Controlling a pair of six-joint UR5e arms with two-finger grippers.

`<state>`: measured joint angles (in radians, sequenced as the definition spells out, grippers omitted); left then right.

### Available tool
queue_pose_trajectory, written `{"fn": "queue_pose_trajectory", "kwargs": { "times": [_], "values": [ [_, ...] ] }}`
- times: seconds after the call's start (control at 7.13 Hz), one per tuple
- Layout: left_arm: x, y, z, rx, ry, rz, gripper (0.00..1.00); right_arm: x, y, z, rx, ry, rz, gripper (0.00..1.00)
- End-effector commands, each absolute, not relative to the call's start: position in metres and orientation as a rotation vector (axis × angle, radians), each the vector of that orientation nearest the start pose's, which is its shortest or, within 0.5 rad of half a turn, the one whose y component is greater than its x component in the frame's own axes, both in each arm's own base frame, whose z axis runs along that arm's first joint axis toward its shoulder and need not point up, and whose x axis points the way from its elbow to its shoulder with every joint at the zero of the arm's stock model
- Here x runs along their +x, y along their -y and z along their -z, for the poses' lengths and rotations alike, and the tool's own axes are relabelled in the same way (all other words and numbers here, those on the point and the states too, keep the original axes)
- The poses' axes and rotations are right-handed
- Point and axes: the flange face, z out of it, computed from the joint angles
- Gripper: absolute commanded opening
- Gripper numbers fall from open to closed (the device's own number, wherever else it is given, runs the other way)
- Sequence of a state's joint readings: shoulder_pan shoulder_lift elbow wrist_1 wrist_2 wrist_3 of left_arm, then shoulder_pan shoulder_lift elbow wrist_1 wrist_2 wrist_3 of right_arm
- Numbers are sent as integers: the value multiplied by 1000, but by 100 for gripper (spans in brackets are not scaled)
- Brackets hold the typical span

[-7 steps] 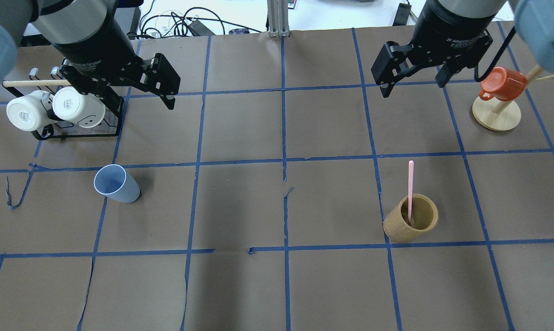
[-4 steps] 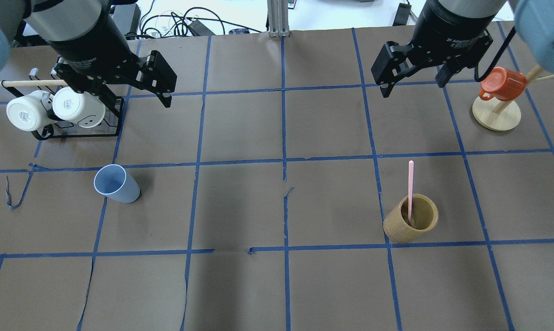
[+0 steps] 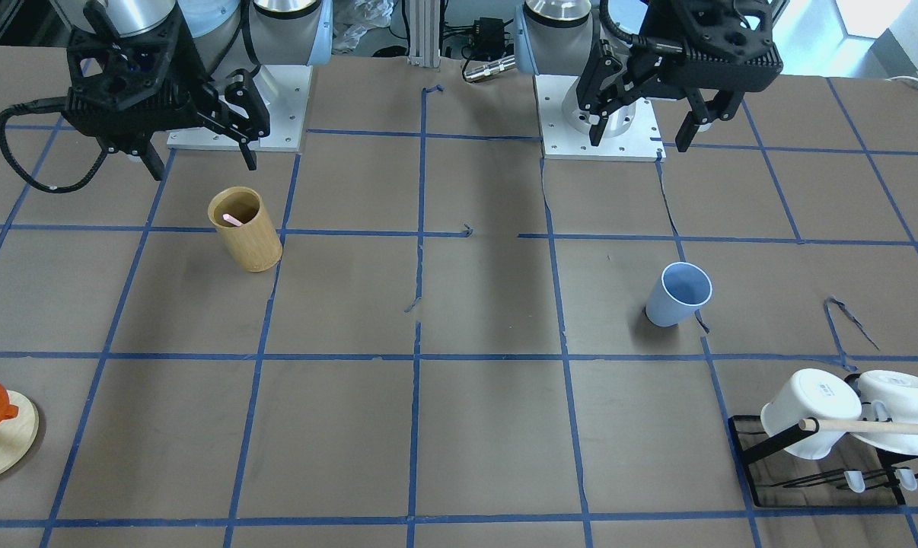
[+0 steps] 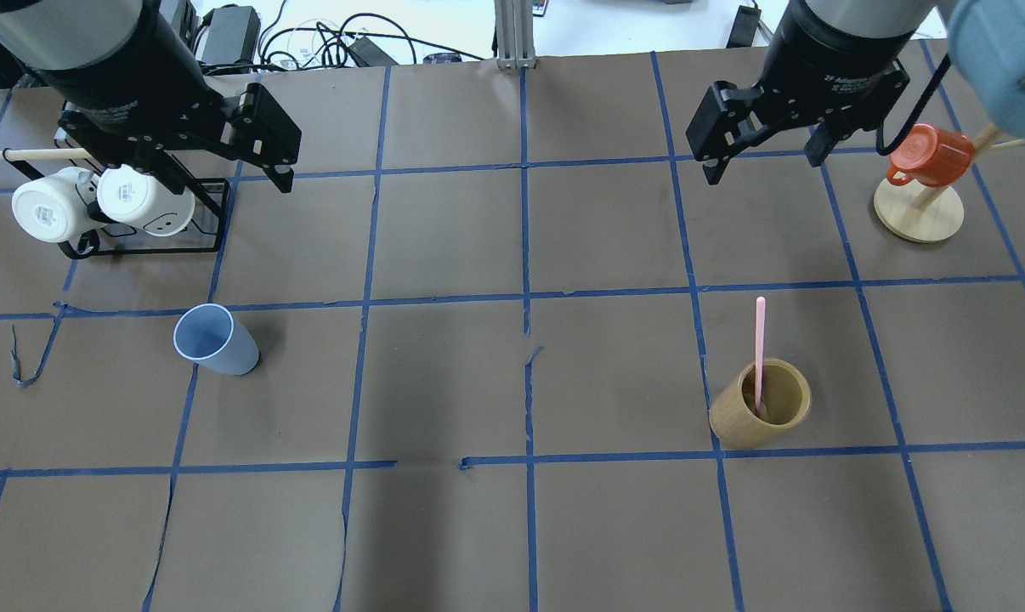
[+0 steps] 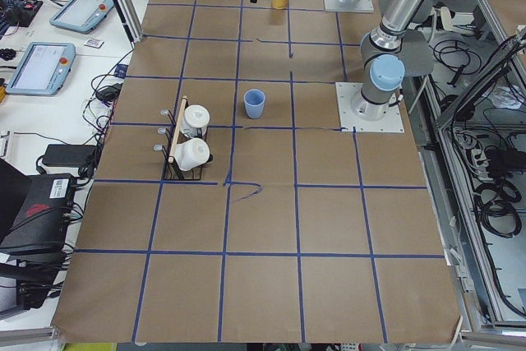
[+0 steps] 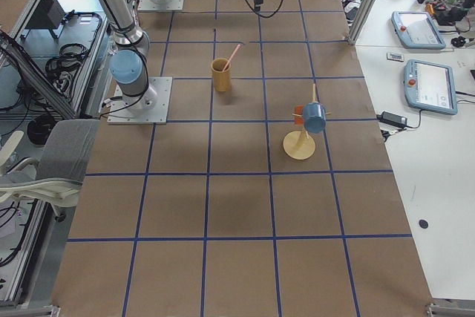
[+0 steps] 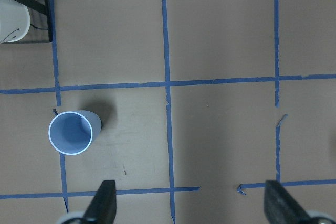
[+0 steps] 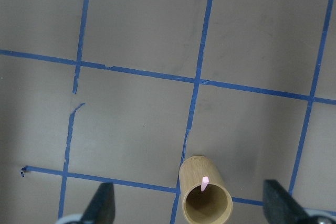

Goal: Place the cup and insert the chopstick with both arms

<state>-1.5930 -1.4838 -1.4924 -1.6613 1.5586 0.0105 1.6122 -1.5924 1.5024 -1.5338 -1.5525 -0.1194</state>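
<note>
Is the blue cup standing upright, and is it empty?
Upright and empty: the cup stands mouth-up, its inside bare. The chopstick sits in the bamboo holder.

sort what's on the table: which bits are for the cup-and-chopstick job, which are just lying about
For the job: light-blue cup; pink chopstick, standing in the bamboo holder.
Lying about: white mugs on rack; orange mug on wooden stand.
</note>
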Motion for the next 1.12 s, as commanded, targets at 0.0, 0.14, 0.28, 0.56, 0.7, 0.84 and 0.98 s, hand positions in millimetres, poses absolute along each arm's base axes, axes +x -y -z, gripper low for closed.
{"fn": "queue_pose_trajectory", "kwargs": {
  "times": [0.0,0.14,0.28,0.56,0.7,0.84,0.98],
  "values": [
    [-147,445,-561,59,-3163,97,100,154,481,-527,-247,-3116,82,100],
    [-147,441,-565,59,-3163,109,100,155,480,-527,-247,-3116,80,100],
    [-146,441,-565,62,-3163,107,100,155,479,-526,-247,-3116,78,100],
    [-146,439,-568,61,-3154,123,100,155,479,-527,-250,-3116,80,100],
    [-146,433,-578,56,-3149,154,100,153,480,-526,-248,-3125,77,100],
    [-144,426,-581,54,-3144,157,100,152,480,-525,-248,-3143,72,100],
    [-145,426,-580,56,-3146,154,100,148,482,-503,-249,-3143,-19,100]
  ]
}}
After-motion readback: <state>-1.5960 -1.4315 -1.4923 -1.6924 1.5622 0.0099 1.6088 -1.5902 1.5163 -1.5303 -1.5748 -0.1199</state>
